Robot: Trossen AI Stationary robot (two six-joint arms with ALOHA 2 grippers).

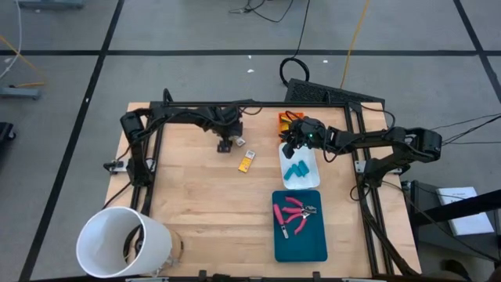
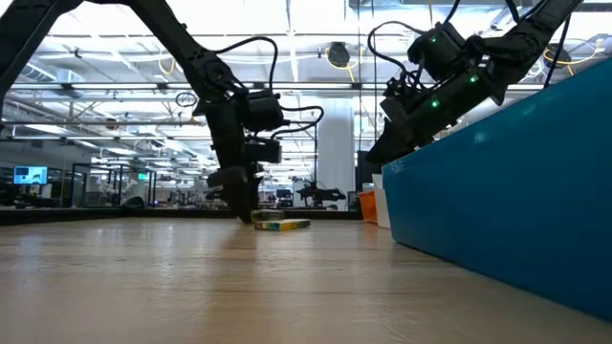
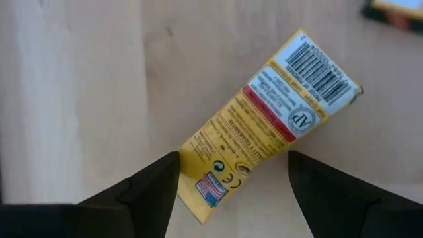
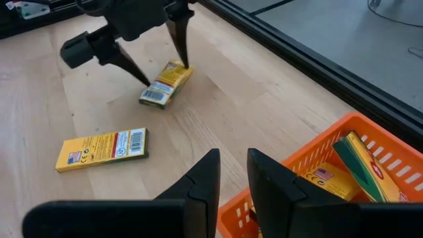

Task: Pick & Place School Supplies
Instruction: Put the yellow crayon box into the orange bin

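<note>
The left pincer (image 3: 232,188) stands released on the surface (image 1: 203,196), its fingers either side of one end of a yellow box (image 3: 268,119). A second yellow box (image 4: 100,149) lies nearby. The right pincer (image 4: 232,178), slightly open and empty, hovers over the orange tray (image 4: 370,192).

Open tabletop at the left, crowded right side
Bare wooden table (image 1: 196,196); white bucket (image 1: 121,243) blocks one corner, orange tray (image 1: 286,121), white tray (image 1: 300,166) and teal tray (image 1: 300,235) line the right.
</note>
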